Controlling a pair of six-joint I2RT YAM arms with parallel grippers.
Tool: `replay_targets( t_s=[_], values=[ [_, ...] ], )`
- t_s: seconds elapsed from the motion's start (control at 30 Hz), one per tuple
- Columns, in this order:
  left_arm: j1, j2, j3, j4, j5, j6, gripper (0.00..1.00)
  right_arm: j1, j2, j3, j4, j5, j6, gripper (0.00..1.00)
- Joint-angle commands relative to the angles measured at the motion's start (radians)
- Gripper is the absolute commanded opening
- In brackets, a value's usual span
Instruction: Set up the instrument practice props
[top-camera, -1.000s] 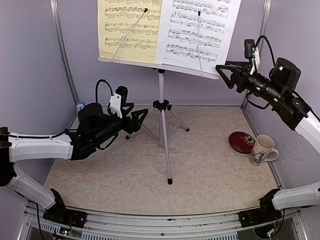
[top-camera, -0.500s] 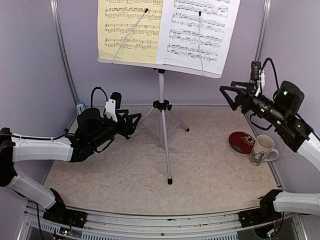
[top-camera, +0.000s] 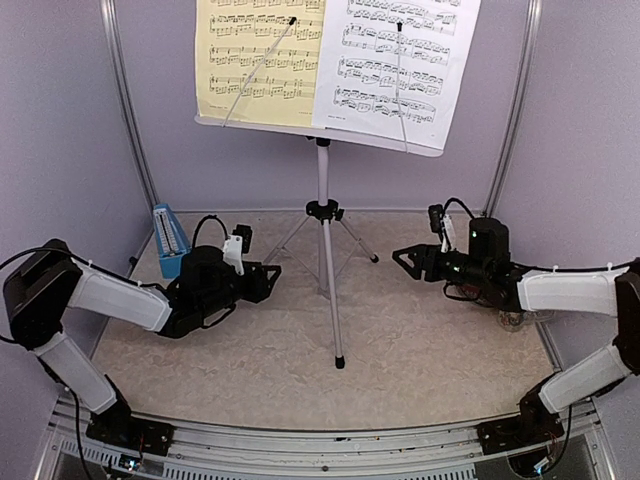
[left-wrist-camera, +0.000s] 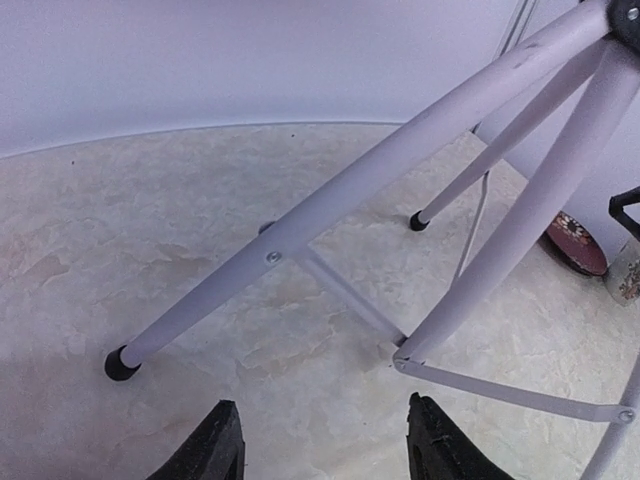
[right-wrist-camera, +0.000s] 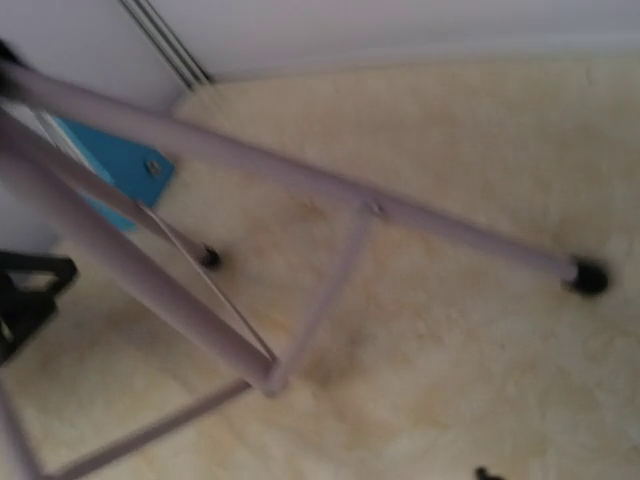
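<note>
Step in hand: judged to be the closing stage; both arms lie low on either side of the stand's legs and neither holds a prop.
Left gripper (top-camera: 268, 282): fingers apart and empty, low over the worktop, pointing at the tripod.
Right gripper (top-camera: 403, 263): fingers spread with nothing between them in the top view; its wrist view is blurred and shows mostly the stand's legs.
Stand: the silver tripod music stand with white perforated desk (top-camera: 322, 180) is upright between the two grippers. One black-capped foot (left-wrist-camera: 121, 363) lies just ahead of the left gripper, to its left.
Sheets: the yellow sheet of printed music (top-camera: 258, 55) and the white sheet of printed music (top-camera: 395, 60) sit side by side on the desk, high above both grippers. Each has a thin wire retainer (top-camera: 262, 62) across it.
Metronome: the small blue pyramid metronome (top-camera: 170, 240) stands upright behind the left gripper, beyond its wrist and well apart from the fingers.
Next move: both grippers close on the stand's legs. If the metronome is wanted nearer the stand, the left arm must turn back to it and close on its narrow body without tipping it.
Surface: beige mottled worktop (top-camera: 430, 350), matt and flat.
Room: lilac walls (top-camera: 60, 120) with metal corner posts (top-camera: 125, 110).
Bystanders: a dark red round disc (left-wrist-camera: 573, 242) and a white patterned mug (left-wrist-camera: 627, 278) lie beyond the tripod from the left gripper.
</note>
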Motion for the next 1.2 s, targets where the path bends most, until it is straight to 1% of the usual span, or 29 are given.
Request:
replay_targets(
  t_s=[0.0,0.13,0.33,0.47,0.77,0.97,1.17],
  values=[
    [0.032,0.072,0.001,0.064,0.005,-0.069,0.53,-0.026,0.169,0.039,0.163,-0.078,0.014,0.60],
    [0.062,0.140,0.034,0.036,-0.006,-0.116,0.46,-0.033,0.332,0.107,0.205,-0.120,0.010,0.55],
    [0.127,0.198,0.070,-0.022,-0.002,-0.175,0.41,-0.048,0.524,0.242,0.170,-0.151,-0.002,0.49],
    [0.150,0.229,0.121,-0.080,-0.014,-0.184,0.38,-0.058,0.613,0.315,0.143,-0.154,0.006,0.44],
    [0.173,0.314,0.214,-0.171,-0.004,-0.174,0.32,-0.071,0.734,0.408,0.091,-0.137,-0.004,0.41],
    [0.184,0.347,0.220,-0.172,0.012,-0.187,0.29,-0.081,0.779,0.433,0.090,-0.125,-0.008,0.40],
    [0.212,0.392,0.268,-0.177,0.054,-0.189,0.27,-0.092,0.818,0.492,0.076,-0.107,-0.008,0.39]
  ],
)
